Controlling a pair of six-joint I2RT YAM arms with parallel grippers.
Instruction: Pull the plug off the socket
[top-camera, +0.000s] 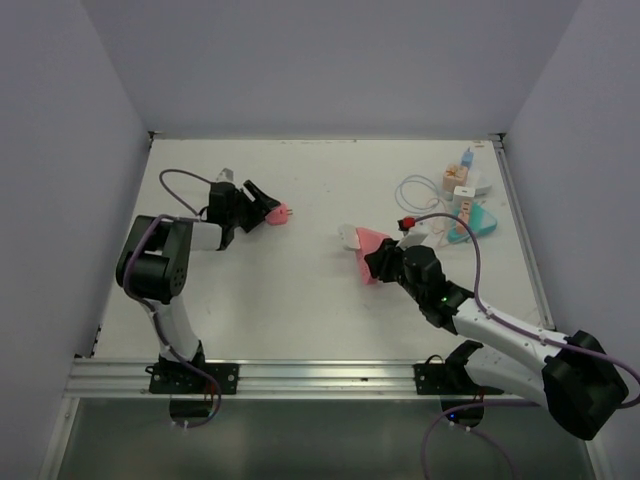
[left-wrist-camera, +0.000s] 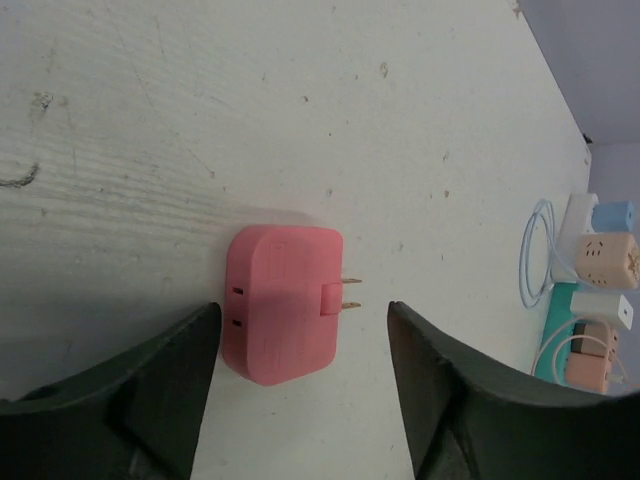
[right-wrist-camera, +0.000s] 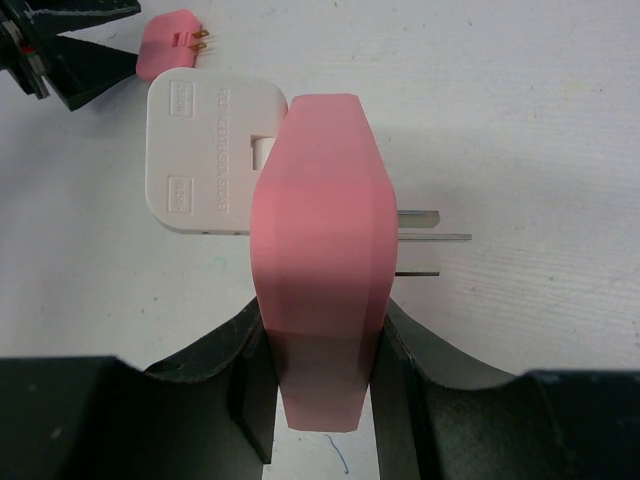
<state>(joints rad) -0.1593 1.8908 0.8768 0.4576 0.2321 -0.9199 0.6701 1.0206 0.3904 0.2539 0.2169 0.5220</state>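
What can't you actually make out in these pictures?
- Right wrist: the pink adapter hides where the white plug meets it.
- Right wrist: the white plug's lettering is too blurred to read.
- Left wrist: the cluster of chargers is cut off by the right edge.

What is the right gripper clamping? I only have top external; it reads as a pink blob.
Observer: Right wrist view: right gripper shut on a pink socket block, a white plug seated against one face.
Operator: Prongs visible?
Observer: Yes, bare metal prongs stick out of the block's opposite face.
Operator: Left gripper holding anything?
Observer: No. Left wrist view: left gripper open, small pink plug lying on the table between its fingers.
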